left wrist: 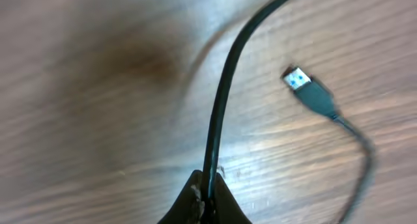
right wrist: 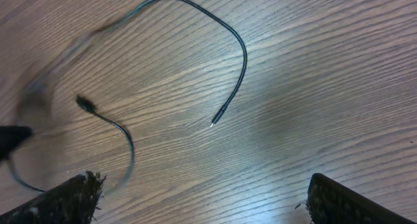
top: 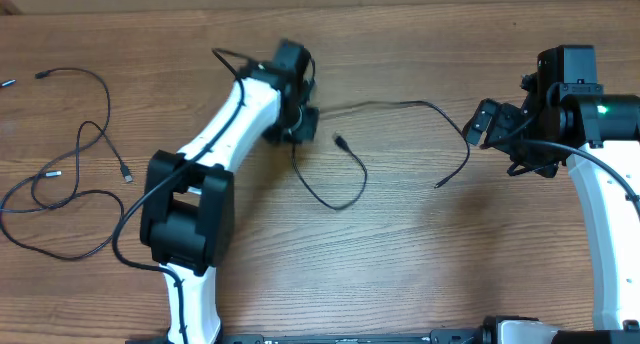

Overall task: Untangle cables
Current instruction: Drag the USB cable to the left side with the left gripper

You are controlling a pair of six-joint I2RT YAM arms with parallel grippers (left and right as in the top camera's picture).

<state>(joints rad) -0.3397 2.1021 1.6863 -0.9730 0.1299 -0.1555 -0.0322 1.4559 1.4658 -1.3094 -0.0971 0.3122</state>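
Observation:
A thin black cable (top: 400, 105) lies across the middle of the wood table. My left gripper (top: 296, 126) is shut on it near its middle; the left wrist view shows the strand (left wrist: 220, 107) pinched between the jaws (left wrist: 207, 196). From there one part loops down and back up to a USB plug (top: 340, 141), also seen in the left wrist view (left wrist: 307, 88). The other part runs right and curves down to a thin tip (top: 439, 185). My right gripper (top: 484, 124) is open and empty, right of that curve; its view shows the cable (right wrist: 242, 55) and tip (right wrist: 214, 123).
More loose black cables (top: 85, 189) with small plugs lie looped at the far left of the table. Thicker black cords run along both arms. The white right arm (top: 610, 204) stands at the right edge.

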